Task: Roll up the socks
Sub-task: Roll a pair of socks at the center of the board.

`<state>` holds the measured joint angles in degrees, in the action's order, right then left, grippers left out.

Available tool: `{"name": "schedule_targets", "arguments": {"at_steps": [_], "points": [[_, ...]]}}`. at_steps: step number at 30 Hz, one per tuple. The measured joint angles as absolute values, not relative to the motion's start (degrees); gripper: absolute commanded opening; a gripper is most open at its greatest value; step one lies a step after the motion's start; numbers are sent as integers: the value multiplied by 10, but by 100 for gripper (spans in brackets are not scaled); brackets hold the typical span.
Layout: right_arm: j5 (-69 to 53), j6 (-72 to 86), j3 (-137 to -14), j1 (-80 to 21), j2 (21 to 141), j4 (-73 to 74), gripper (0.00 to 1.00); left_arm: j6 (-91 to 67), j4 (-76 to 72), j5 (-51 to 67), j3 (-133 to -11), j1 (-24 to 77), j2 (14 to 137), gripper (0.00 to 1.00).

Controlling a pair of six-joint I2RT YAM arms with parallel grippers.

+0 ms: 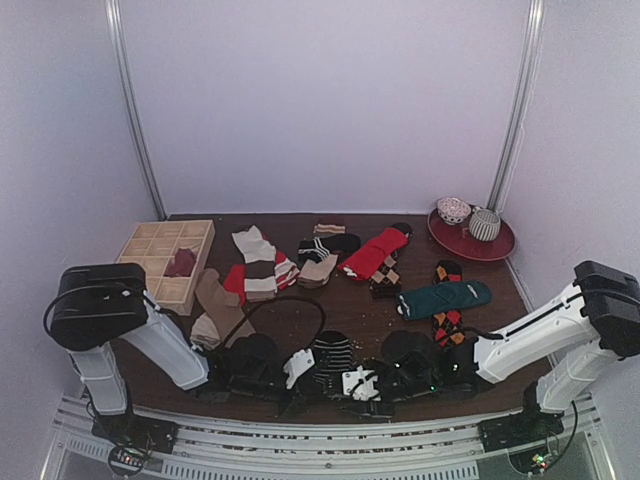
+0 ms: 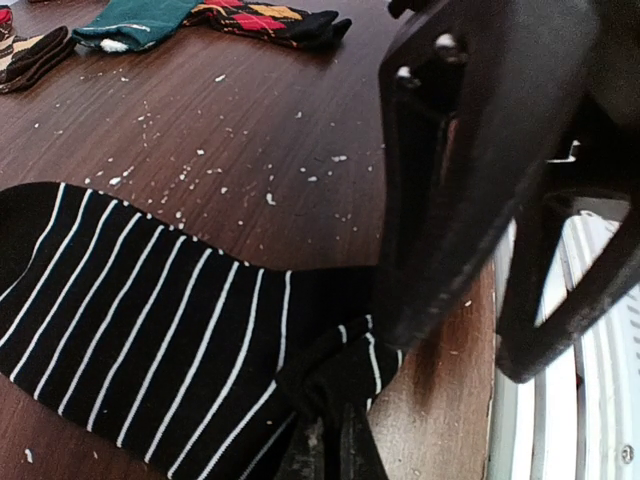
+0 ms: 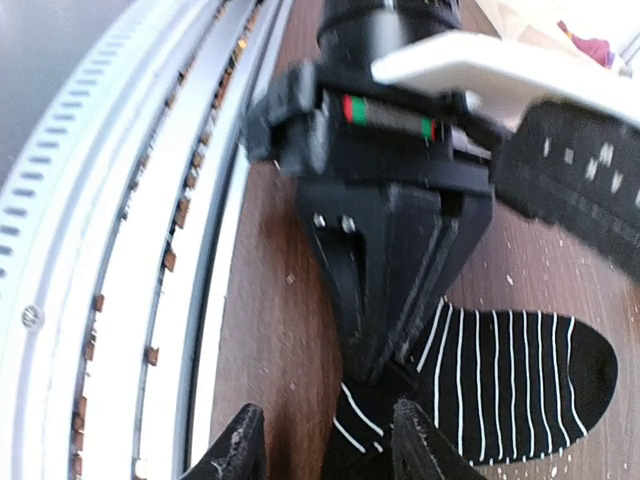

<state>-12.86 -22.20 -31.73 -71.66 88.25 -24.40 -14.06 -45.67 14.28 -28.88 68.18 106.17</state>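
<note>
Table (image 2: 250, 130): dark wood grain, smooth, speckled with small white flecks.
Striped sock (image 2: 130, 330): soft knit, black with thin white lines, lying flat by the near edge; one end is bunched into folds.
Left gripper (image 3: 378, 372): black tapered fingers pressed together, pinching the bunched end.
Right gripper (image 3: 328, 438): fingers spread apart, one on each side of that same end.
Other socks: dark teal sock (image 1: 445, 297), red sock (image 1: 375, 252) and argyle sock (image 2: 260, 18) lie flat farther back.
Wooden tray (image 1: 150, 240): pale, divided into square compartments, at the back left.
</note>
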Motion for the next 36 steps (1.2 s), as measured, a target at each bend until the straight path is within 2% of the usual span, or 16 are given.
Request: {"name": "schedule_targets", "arguments": {"at_steps": [15, 22, 30, 36], "points": [[-76, -241, -318, -717, 929, -237, 35, -141, -465, 153, -289, 678, 1068, 0], [-42, -238, -310, -720, 930, -265, 39, -142, -470, 159, -290, 676, 1072, 0], [-49, -243, -284, -731, 834, -267, 40, -143, -472, 163, -290, 675, 1074, 0], [-67, -257, -304, -735, 890, -246, 38, -145, -480, 170, -291, 672, 1080, 0]]}}
